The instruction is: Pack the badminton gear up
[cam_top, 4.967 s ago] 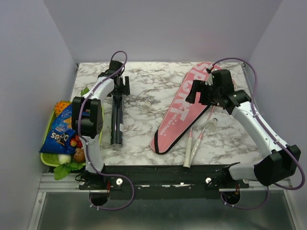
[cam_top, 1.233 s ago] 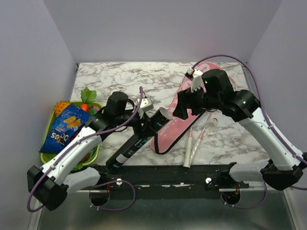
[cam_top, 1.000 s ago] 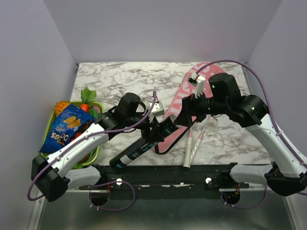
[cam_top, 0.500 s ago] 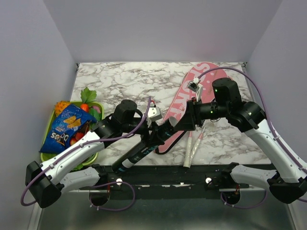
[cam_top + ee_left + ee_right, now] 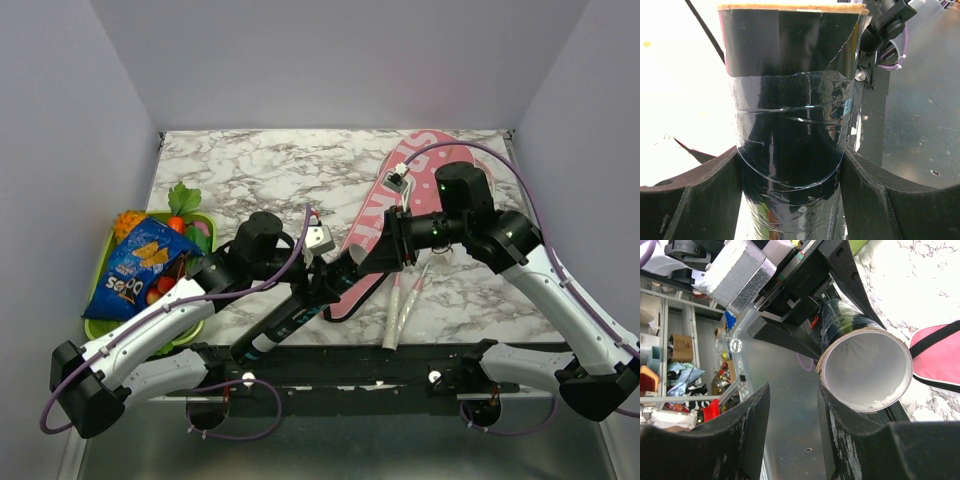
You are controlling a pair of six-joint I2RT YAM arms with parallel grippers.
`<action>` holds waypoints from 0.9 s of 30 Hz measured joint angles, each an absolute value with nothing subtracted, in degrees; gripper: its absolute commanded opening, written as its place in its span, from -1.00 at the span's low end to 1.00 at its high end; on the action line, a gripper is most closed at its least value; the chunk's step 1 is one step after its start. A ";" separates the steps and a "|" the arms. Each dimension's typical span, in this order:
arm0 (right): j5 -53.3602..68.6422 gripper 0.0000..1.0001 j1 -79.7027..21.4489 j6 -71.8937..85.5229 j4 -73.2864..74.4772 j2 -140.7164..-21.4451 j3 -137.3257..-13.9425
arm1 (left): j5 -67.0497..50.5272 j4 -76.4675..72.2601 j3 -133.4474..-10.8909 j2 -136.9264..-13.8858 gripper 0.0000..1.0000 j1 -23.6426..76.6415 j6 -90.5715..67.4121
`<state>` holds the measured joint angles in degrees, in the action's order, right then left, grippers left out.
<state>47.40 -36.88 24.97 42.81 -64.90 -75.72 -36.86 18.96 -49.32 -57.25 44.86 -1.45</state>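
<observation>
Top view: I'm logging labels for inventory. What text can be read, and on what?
Bag: white lettering, partly hidden; only fragments show, not readable whole.
Packet: white brand lettering, upside down, too blurred to read.
Tube: label marks too small to read.

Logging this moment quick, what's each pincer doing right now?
Left pincer: closed on the black tube.
Right pincer: open, holding nothing.

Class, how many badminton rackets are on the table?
2. One racket and the other racket lie side by side on the table, right of the pink bag's narrow end, handles nearest the arm bases. Their heads are hidden beneath the right arm.
</observation>
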 measured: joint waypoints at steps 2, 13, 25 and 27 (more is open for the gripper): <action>47.13 0.04 -36.88 24.99 42.81 -64.95 -75.72 | -36.88 18.96 -49.32 -57.28 -1.00 44.86 -1.45; 42.24 0.17 -36.88 24.10 43.35 -65.43 -76.82 | -36.97 19.16 -48.95 -56.16 -1.00 44.86 -1.32; 43.38 0.05 -36.88 24.21 42.04 -67.00 -76.23 | -37.08 18.81 -47.81 -55.33 -1.00 44.86 -1.32; 44.45 0.05 -36.88 24.49 41.50 -67.00 -75.44 | -37.08 18.70 -47.72 -55.33 -1.00 44.86 -1.34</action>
